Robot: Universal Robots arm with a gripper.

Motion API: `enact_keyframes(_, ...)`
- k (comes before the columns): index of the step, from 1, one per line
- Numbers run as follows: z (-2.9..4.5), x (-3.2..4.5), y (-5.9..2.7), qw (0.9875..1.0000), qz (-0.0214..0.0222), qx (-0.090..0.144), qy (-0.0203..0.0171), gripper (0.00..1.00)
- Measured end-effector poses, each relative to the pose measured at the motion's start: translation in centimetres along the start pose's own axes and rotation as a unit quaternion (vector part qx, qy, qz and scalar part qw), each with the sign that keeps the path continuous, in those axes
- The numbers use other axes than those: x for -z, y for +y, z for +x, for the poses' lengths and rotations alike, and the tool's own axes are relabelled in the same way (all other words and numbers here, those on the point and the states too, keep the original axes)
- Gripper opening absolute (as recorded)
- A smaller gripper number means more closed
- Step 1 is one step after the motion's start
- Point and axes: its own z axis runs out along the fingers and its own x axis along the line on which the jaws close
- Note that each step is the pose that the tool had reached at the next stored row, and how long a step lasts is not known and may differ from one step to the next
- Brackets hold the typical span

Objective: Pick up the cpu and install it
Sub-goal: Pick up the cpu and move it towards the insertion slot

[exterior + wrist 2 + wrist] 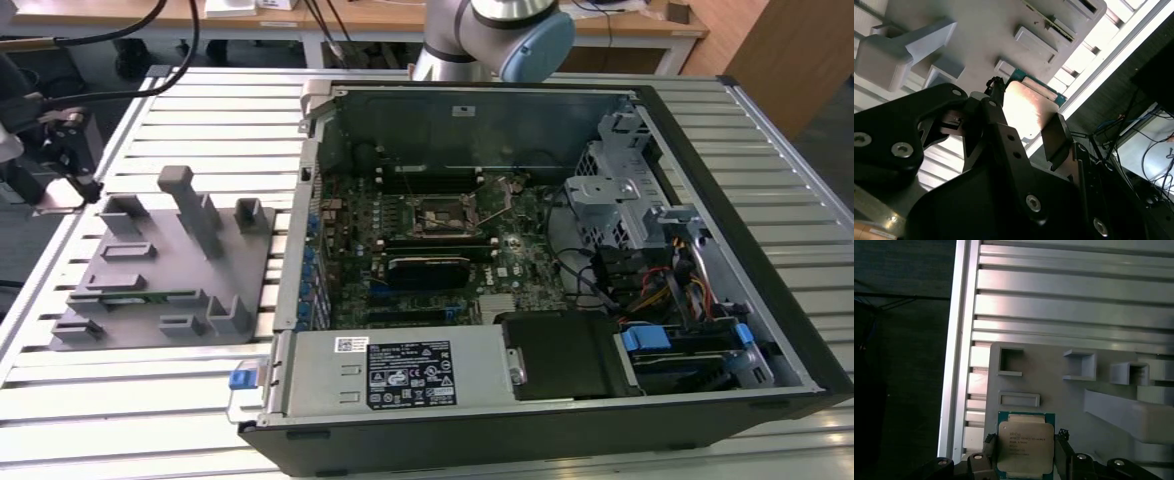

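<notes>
Exterior view: on the slatted table (200,110), fixture plate (150,258) sits 9 o'clock of computer case (534,432); first wrist view, your gripper (1025,452) narrowly clamps the cpu (1026,440).

The silver-grey arm (454,45) wears a pale blue joint cap (537,45), and its matte black jaws carry silver screw heads (902,148)

Cannot make out wording: only faint print lines on the shiny silver square cpu (1023,444) and tiny white lettering on the black rectangular sticker (411,373) atop the grey metal box (315,390).
</notes>
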Motion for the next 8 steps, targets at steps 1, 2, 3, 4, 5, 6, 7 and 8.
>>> enact_keyframes(1,0.00,0.13,0.02,1.0000,0.0000,0.000,-0.0001,0.55)
enact_keyframes(2,0.00,0.26,0.03,1.0000,0.0000,0.000,-0.0002,0.55)
enact_keyframes(3,0.00,0.42,0.05,1.0000,0.0000,0.000,-0.0003,0.55)
enact_keyframes(4,0.00,0.56,0.07,1.0000,0.0000,0.000,-0.0005,0.55)
enact_keyframes(5,0.00,0.72,0.08,1.0000,0.0000,0.000,-0.0007,0.55)
enact_keyframes(6,0.00,0.88,0.09,1.0000,0.0000,0.000,-0.0009,0.55)
enact_keyframes(7,0.00,1.03,0.11,1.0000,0.0000,0.000,-0.0010,0.55)
enact_keyframes(8,0.00,1.17,0.13,1.0000,0.0001,0.000,-0.0012,0.55)
